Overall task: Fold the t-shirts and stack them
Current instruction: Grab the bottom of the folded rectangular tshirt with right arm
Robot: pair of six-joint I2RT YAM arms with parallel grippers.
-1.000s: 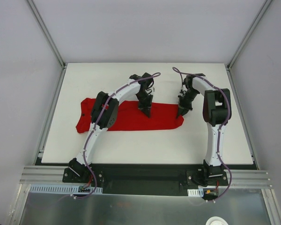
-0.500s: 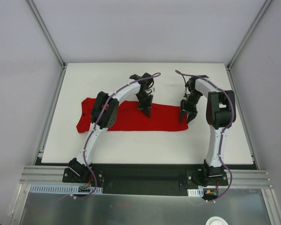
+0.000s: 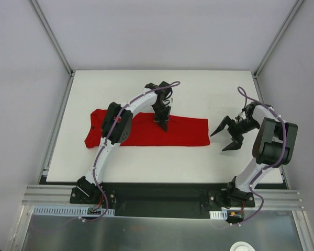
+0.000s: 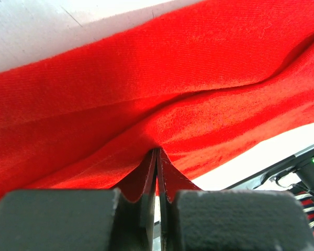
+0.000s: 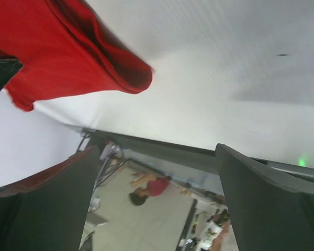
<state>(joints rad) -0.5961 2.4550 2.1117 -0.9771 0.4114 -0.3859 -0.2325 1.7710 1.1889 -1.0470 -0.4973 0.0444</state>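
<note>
Plainly a soft, light, limp thing, this red t-shirt (image 3: 183, 133): spread as a long flat band across the middle of the white tabletop (image 3: 146, 157), wider and rumpled at the left end, squared off at the right. Likely to sag, crease and drag rather than hold any shape, so best taken by a pinch at an edge or corner, carried low and laid over. Nothing to break, though loose folds could slip apart. Left claw (image 3: 164, 125) pressed together on a small tuck of the cloth around the middle of its width, about mid-length, arm arched across the shirt's left half. Right claw (image 3: 222, 140) spread wide and empty, just beyond the shirt's right end over bare tabletop, fingers pointing back toward the cloth, elbow swung out to the right.
</note>
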